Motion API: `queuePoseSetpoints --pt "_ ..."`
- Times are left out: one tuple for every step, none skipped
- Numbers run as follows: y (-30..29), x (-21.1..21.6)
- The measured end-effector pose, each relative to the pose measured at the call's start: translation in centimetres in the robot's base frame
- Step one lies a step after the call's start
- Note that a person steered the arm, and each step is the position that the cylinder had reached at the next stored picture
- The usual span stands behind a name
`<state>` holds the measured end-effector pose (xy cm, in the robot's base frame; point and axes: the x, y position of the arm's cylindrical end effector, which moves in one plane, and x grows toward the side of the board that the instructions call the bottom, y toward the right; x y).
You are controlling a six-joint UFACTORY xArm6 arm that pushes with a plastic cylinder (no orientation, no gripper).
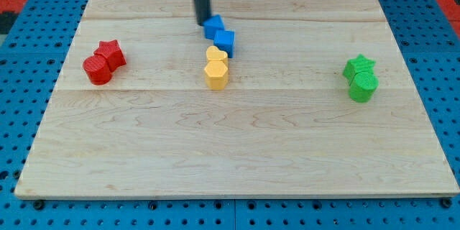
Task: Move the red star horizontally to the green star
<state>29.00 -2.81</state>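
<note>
The red star (111, 52) lies at the view's left on the wooden board (237, 151), touching a red round block (96, 69) just below-left of it. The green star (359, 65) lies at the view's right, touching a green round block (363, 86) below it. My tip (203, 21) is at the view's top centre, touching the upper-left of a blue block (213, 26). It is far from both stars.
A second blue block (225, 41) touches the first one, below-right of it. Two yellow blocks (215, 54) (215, 74) sit stacked in line just below the blue ones. A blue pegboard (21, 79) surrounds the board.
</note>
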Motion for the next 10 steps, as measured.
queuePoseSetpoints --pt "-6.2 0.2" --pt "-17.1 0.6" --pt "-20.0 5.4" --pt "-16.1 10.0" --pt "-14.6 14.6" --pt "-9.9 19.4" --pt "-1.9 23.8" --pt "-8.0 27.2" --pt "-0.4 28.3" --pt "8.3 25.6"
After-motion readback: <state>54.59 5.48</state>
